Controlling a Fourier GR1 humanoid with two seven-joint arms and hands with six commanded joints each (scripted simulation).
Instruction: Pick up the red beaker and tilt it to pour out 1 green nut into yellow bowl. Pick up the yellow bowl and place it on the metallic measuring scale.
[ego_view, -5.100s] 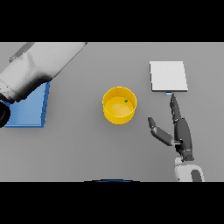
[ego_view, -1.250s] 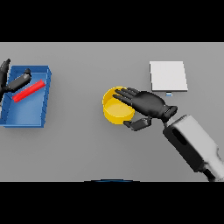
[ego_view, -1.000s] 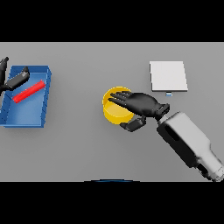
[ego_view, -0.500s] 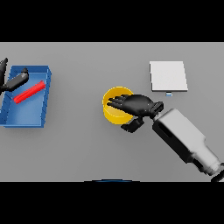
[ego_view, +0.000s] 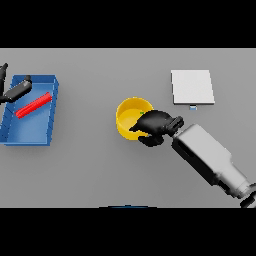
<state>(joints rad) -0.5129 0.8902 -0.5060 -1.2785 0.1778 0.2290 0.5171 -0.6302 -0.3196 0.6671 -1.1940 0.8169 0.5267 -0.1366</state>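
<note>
Now gripping the yellow bowl: right hand curled over the bowl's near-right rim, fingers seemingly hooked inside the wall and thumb outside, though the dark hand hides the exact contact. Bowl resting near the table's middle, a small green speck, probably the nut, just showing inside by the fingertips. Metallic measuring scale lying farther away and to the right, apart from the bowl, pale square plate bare.

To do the step well:
- Confirm a firm pinch on the rim before lifting; a one-sided grip tends to let a bowl swing and tip.
- Lift straight up, keeping the rim level so the nut stays in.
- Carry to the far right without brushing the scale's near edge, then lower with the bowl's base centred over the plate rather than hanging off a side.
- Release only once the base sits flat; open the fingers outward and upward to avoid dragging the bowl.

Red beaker lying tilted in the blue tray at the far left, with the left hand at the tray's far-left corner, fingers relaxed and holding nothing, beside the beaker rather than on it.
</note>
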